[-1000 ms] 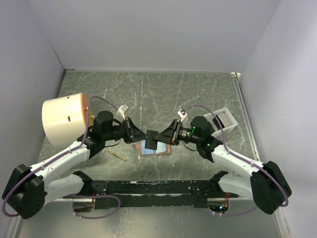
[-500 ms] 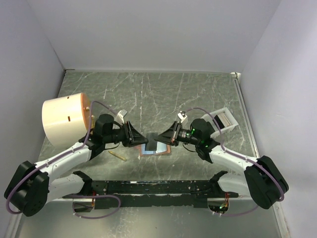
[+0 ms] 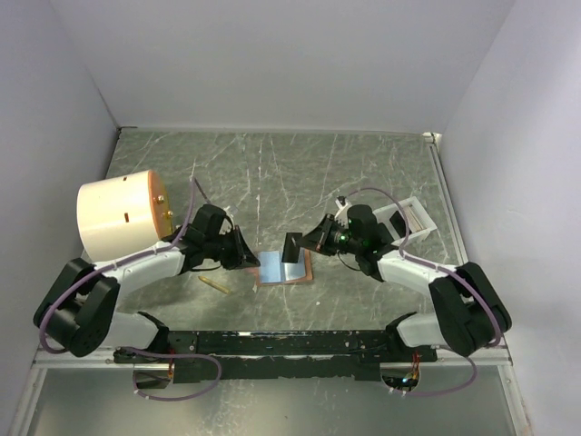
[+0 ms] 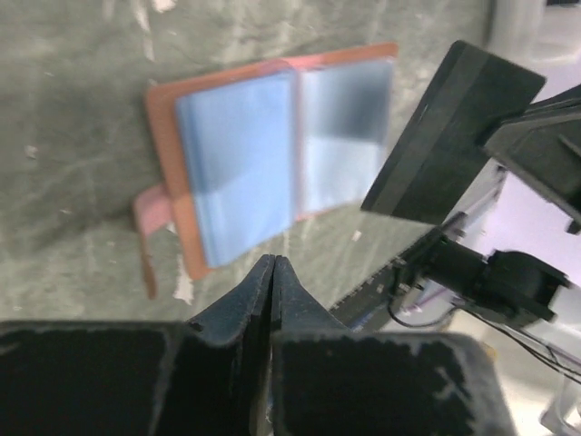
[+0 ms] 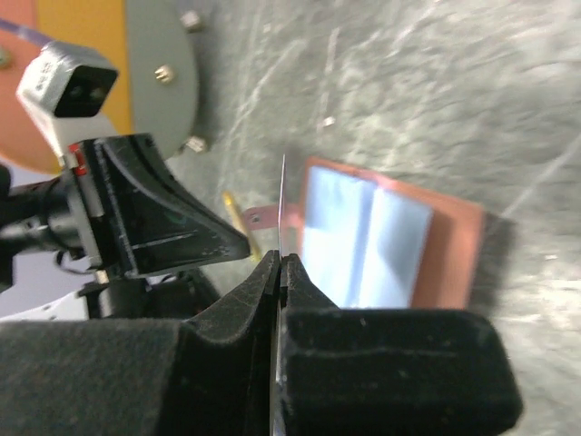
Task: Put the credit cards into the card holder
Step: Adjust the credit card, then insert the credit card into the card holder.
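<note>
The left tool (image 4: pixel 272 262) is pinched shut with nothing between its fingers. Its tips sit low over the counter (image 3: pixel 272 173), just beside the holder's left edge. The right tool (image 5: pixel 280 262) is clamped on a card (image 3: pixel 290 247). From its own wrist the card shows only as a thin pale line standing up out of the fingertips. From above and from the left wrist it shows as a dark slab tilted on edge. The two tools face each other across the holder, close but apart.

On the near side of the left tool a short tan stick (image 3: pixel 215 284) lies on the counter, near the holder's left corner.

The holder (image 4: pixel 162 127) lies open and flat between the tools, with its brown cover as a border round two pale blue pages (image 4: pixel 241 154), one on each half. I cannot tell whether those are cards or empty sleeves. Its tab (image 4: pixel 145 232) sticks out toward the left tool. The held card hangs over the far right part of the holder. Whether it touches is unclear.

Farther back, a cream cylinder (image 3: pixel 113 218) stands at the left, behind the left arm. A white tray (image 3: pixel 410 216) sits at the right, behind the right arm, well apart from the holder.
</note>
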